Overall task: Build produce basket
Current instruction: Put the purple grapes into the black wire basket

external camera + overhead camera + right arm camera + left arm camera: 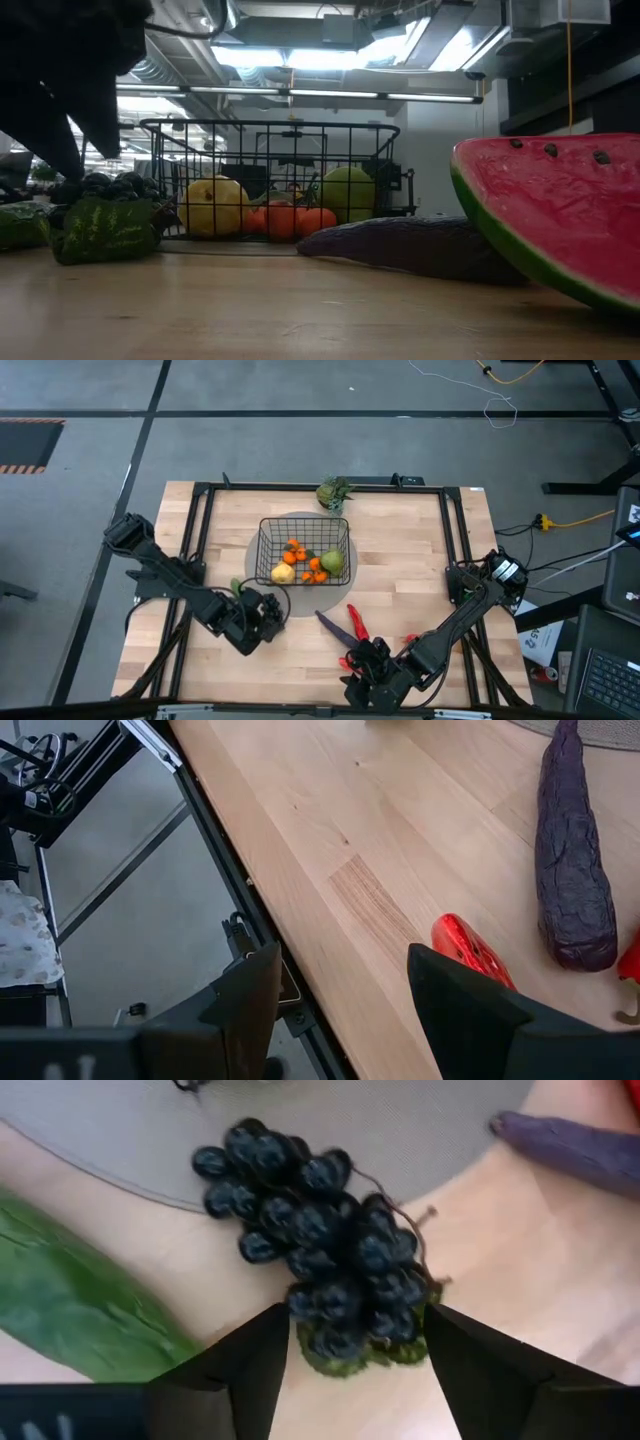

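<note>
Left gripper point(355, 1345) jaws straddle grapes point(320, 1230), stem end visible.

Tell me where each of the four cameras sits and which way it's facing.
High view: overhead, looking straight down on the table, basket and both arms.
Low view: at table-top height, looking level across at the basket, eggplant and a watermelon slice.
Left wrist view: looks past open fingers at the grapes.
Right wrist view: looks past open fingers at the table edge and eggplant.
Shared: the eggplant shows in the low and right wrist views.
</note>
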### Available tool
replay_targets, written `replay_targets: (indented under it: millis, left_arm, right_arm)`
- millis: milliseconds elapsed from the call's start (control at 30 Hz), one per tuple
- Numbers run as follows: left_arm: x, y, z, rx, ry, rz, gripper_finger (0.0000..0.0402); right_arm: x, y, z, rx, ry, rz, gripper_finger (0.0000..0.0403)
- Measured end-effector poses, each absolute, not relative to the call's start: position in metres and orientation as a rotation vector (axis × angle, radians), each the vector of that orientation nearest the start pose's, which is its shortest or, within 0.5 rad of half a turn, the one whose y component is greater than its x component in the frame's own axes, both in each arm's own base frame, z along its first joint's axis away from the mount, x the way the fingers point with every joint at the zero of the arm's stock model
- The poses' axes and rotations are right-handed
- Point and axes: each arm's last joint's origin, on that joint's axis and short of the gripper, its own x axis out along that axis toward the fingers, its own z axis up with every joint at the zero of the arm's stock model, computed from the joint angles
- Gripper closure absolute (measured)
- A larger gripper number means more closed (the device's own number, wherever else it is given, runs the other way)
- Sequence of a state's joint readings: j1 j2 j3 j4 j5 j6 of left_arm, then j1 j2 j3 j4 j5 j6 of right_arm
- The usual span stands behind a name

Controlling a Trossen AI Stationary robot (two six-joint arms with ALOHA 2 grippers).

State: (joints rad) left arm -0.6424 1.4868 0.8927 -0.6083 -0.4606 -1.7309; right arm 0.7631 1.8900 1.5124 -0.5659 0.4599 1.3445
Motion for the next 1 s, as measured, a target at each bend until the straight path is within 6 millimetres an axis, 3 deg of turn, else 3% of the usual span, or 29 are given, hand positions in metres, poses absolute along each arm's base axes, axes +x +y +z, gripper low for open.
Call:
replay_targets:
  millis: [300, 667, 867, 1000]
  left_arm:
    - [0.234, -0.139, 0.183, -0.945, 0.829, 0.728, 0.017]
    - [0.25, -0.157, 0.141, -1.011, 0.86, 0.767, 0.0173]
    - [0.251, -0.171, 0.138, -1.024, 0.832, 0.69, 0.0177]
    - [0.251, -0.18, 0.139, -1.037, 0.846, 0.609, 0.0206]
  right_arm:
    - [0.303, 0.272, 0.244, 0.725, 0.79, -0.267, 0.0183]
    - [0.304, 0.273, 0.244, 0.726, 0.789, -0.267, 0.0183]
    - [0.304, 0.273, 0.244, 0.726, 0.788, -0.267, 0.0183]
    - [0.304, 0.272, 0.244, 0.726, 0.788, -0.267, 0.0183]
